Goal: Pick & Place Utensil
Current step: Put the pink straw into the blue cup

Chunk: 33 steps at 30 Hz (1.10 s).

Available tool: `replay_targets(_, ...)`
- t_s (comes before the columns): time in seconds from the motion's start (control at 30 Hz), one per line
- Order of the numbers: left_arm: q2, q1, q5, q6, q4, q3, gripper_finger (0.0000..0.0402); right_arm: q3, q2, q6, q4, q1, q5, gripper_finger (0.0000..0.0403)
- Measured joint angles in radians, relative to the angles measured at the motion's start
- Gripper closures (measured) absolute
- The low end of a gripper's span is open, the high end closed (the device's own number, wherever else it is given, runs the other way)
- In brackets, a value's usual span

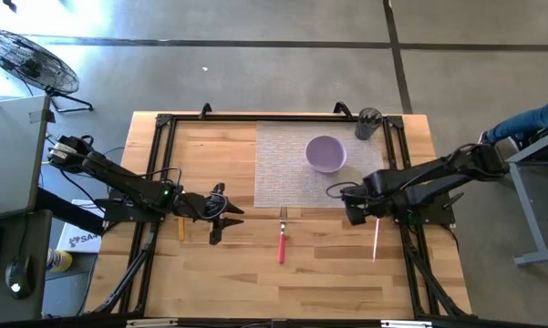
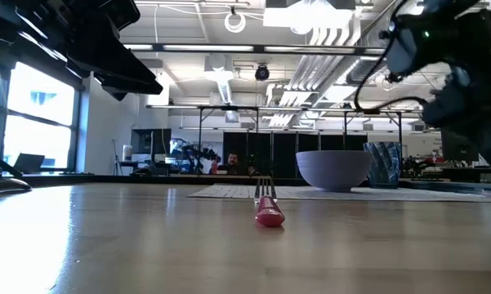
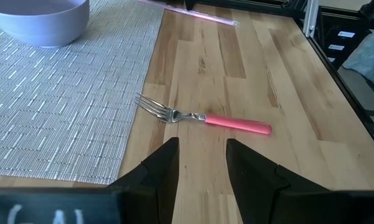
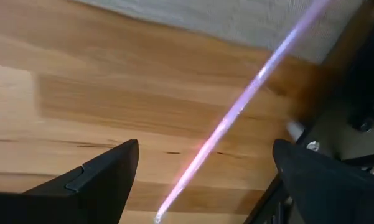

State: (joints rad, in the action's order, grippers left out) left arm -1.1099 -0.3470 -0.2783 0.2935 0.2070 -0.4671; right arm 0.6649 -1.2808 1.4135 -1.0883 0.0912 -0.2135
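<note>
A fork with a pink handle (image 1: 281, 240) lies flat on the bare wood, tines toward the grey placemat (image 1: 292, 169); it also shows in the low view (image 2: 267, 209). My left gripper (image 1: 221, 217) hovers to the fork's left, open. In the left wrist view its fingers (image 3: 202, 171) stand short of the fork (image 3: 202, 118) and touch nothing. My right gripper (image 1: 354, 211) hangs near the placemat's near right corner, open wide (image 4: 205, 177). A thin pink translucent stick (image 4: 236, 112) lies on the wood beneath it, untouched.
A lilac bowl (image 1: 325, 153) sits on the placemat, and a dark cup (image 1: 368, 123) stands at its far right corner. The pink stick (image 1: 376, 239) lies right of the fork. A yellow utensil (image 1: 180, 228) lies under the left arm. Black frame rails run along the table's sides.
</note>
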Motion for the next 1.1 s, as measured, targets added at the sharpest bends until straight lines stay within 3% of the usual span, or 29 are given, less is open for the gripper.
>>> replay_targets(0.23, 0.000, 0.000, 0.000, 0.000, 0.000, 0.000, 0.0273, -0.122, 0.000, 0.065, 0.166, 0.041, -0.118, 0.0051)
replay_targets(0.47, 0.000, 0.000, 0.000, 0.000, 0.000, 0.000, 0.0273, -0.211, 0.003, 0.130, 0.387, 0.072, -0.181, 0.0100)
replay_targets(1.1, 0.000, 0.000, 0.000, 0.000, 0.000, 0.000, 0.0273, -0.197, -0.001, 0.134, 0.427, 0.102, -0.172, 0.0253)
